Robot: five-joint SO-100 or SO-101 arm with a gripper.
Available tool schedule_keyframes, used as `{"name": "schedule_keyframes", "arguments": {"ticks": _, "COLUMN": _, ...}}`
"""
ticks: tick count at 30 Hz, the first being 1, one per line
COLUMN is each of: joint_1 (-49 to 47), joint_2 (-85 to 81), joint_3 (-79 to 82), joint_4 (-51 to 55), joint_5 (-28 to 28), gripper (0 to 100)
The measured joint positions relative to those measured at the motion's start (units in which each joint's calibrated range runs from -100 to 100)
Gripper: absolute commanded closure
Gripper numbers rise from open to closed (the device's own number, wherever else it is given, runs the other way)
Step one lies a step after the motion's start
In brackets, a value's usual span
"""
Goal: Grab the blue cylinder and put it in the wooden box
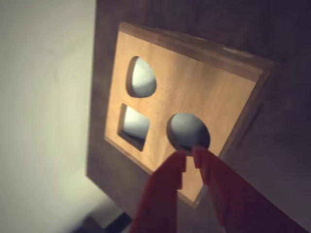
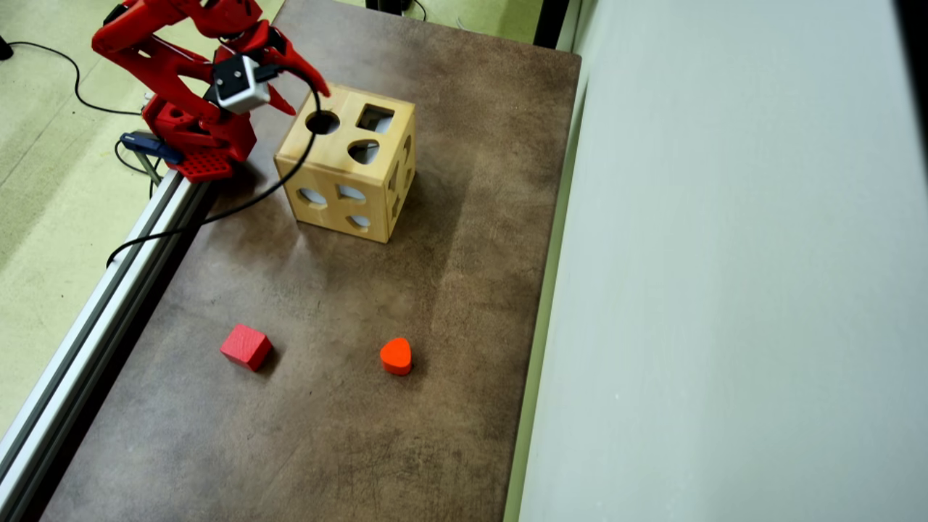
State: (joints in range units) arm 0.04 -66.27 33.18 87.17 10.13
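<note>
The wooden box (image 2: 341, 170) stands at the far left part of the brown table, with round, square and heart-like holes in its top face. The wrist view looks down on that face (image 1: 194, 82). My red gripper (image 1: 191, 154) hovers right over the round hole (image 1: 188, 130), its fingertips (image 1: 181, 160) drawn together with only a thin slit between them and nothing held. The overhead view places the gripper (image 2: 319, 90) at the box's top left edge, by the round hole (image 2: 322, 122). The blue cylinder shows in neither view.
A red cube (image 2: 246, 346) and an orange-red heart block (image 2: 396, 356) lie on the near part of the table (image 2: 449, 304). An aluminium rail (image 2: 109, 290) runs along the left edge, a grey wall (image 2: 725, 290) along the right. A black cable (image 2: 239, 206) hangs from the wrist.
</note>
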Motion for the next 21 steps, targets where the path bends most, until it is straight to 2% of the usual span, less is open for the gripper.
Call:
{"name": "schedule_keyframes", "arguments": {"ticks": 4, "joint_1": -0.14, "joint_2": -5.59, "joint_3": -0.63, "joint_4": 0.16, "joint_5": -2.54, "gripper": 96}}
{"name": "schedule_keyframes", "arguments": {"ticks": 12, "joint_1": -0.22, "joint_2": -12.63, "joint_3": -8.13, "joint_4": 0.32, "joint_5": -3.03, "gripper": 96}}
{"name": "schedule_keyframes", "arguments": {"ticks": 21, "joint_1": -0.22, "joint_2": -21.86, "joint_3": -9.75, "joint_4": 10.01, "joint_5": -3.47, "gripper": 96}}
